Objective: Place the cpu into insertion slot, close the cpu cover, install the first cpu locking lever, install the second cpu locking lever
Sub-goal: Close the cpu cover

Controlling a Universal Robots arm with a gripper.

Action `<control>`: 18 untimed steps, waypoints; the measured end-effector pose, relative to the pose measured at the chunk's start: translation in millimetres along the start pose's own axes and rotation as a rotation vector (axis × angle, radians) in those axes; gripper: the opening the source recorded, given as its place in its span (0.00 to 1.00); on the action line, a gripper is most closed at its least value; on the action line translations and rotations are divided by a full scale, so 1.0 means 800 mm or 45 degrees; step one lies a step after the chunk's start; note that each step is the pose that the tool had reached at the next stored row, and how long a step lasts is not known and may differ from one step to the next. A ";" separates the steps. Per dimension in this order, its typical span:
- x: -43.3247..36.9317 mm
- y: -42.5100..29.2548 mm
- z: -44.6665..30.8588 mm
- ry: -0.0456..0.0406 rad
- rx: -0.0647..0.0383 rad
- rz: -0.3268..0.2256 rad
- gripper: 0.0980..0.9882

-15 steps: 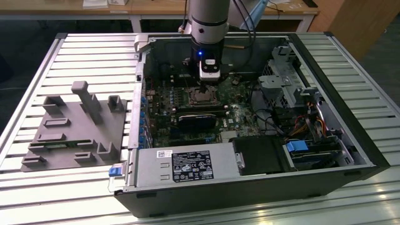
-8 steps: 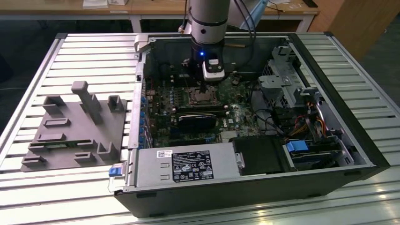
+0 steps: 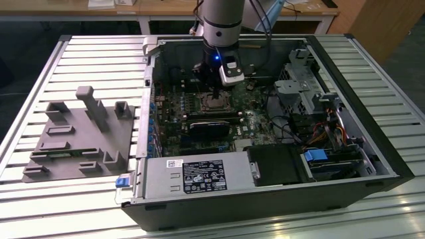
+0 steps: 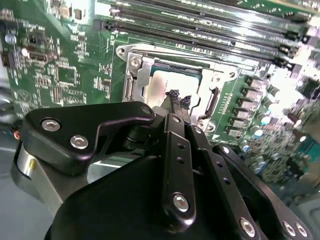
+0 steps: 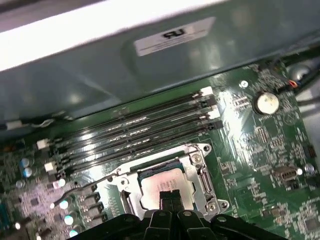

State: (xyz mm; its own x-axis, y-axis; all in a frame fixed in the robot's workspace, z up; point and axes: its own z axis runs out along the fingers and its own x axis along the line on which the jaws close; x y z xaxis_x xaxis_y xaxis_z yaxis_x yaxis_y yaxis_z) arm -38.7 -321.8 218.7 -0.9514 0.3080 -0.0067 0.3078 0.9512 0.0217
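In the exterior view, one open computer case (image 3: 391, 164) lies on the slatted desk (image 3: 93, 59). One grey moulded fixture (image 3: 79, 134) sits beside it, on the exterior view's left. The single arm reaches down into the case. Its claw (image 3: 212, 92) hangs right over the insertion slot (image 3: 216, 103), near the middle of the green board (image 3: 256, 122). One power supply (image 3: 192, 179) fills the near end of the case.

In the second wrist view, the two fingertips (image 4: 172, 95) of the claw (image 4: 178, 98) are pressed together, with nothing between them. They sit just over the cpu (image 4: 167, 82). The cpu lies flat in the slot, and the silver cpu cover (image 4: 136, 75) frames it (it looks lowered rather than raised).

In the first wrist view, the closed claw (image 5: 171, 196) again stands over the cpu (image 5: 152, 186). Four long black memory slots (image 5: 135, 125) run side by side beyond the socket. One round coin battery (image 5: 266, 102) sits off to one side. One thin metal lever (image 5: 90, 186) runs out from the socket; I cannot tell whether it is latched.
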 end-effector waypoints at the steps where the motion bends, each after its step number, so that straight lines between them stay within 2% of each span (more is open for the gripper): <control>1: 0.000 0.0000 0.0000 0.000 0.000 -0.021 0.00; 14: 0.000 -0.0001 0.0006 -0.012 -0.008 -0.252 0.00; 18: 0.001 -0.0005 0.0002 -0.014 -0.009 -0.257 0.00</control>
State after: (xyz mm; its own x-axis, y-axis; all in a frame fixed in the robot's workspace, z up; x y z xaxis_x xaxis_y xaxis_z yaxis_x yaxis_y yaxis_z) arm -39.7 -321.8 218.5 -0.9935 0.1116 -0.0228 0.1110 0.9935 0.0256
